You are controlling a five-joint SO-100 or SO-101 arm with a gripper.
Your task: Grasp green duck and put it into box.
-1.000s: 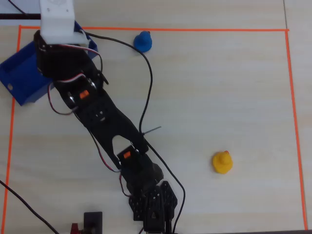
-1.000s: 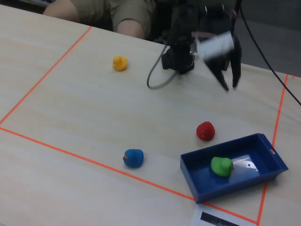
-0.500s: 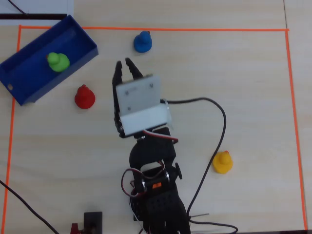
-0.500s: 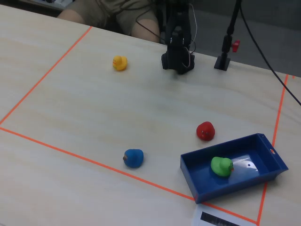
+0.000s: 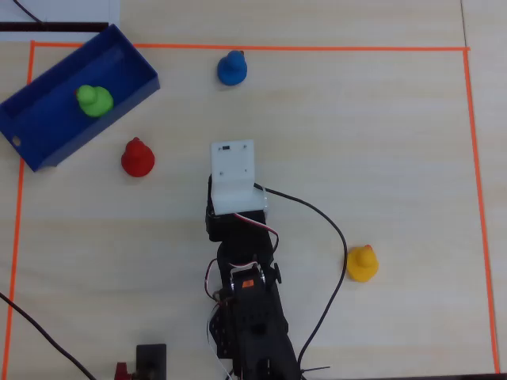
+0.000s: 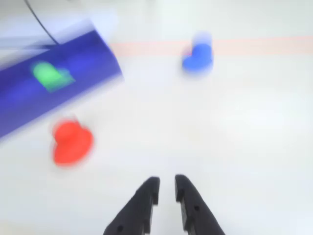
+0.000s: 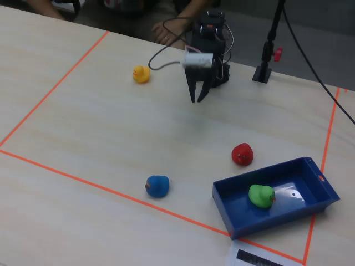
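The green duck [image 5: 94, 100] sits inside the dark-blue box [image 5: 41, 127] at the top left of the overhead view. In the fixed view the green duck [image 7: 261, 195] rests in the box [image 7: 244, 219] at the lower right. The wrist view is blurred but shows the green duck [image 6: 49, 76] in the box [image 6: 88, 61] at the upper left. My gripper [image 6: 166, 182] is open by a narrow gap, empty, and far from the box. It hangs over the table near the arm's base [image 7: 197, 100]. From overhead a white mount [image 5: 234, 174] hides the fingers.
A red duck [image 5: 137, 157] lies just outside the box. A blue duck [image 5: 231, 68] sits by the top tape line and a yellow duck [image 5: 362, 264] at the right. Orange tape [image 5: 475, 198] frames the work area. A black stand [image 7: 265, 61] is beside the base.
The arm has drawn back from the box toward its base, and the gripper now tilts far forward near the base. The green duck stays in the box.
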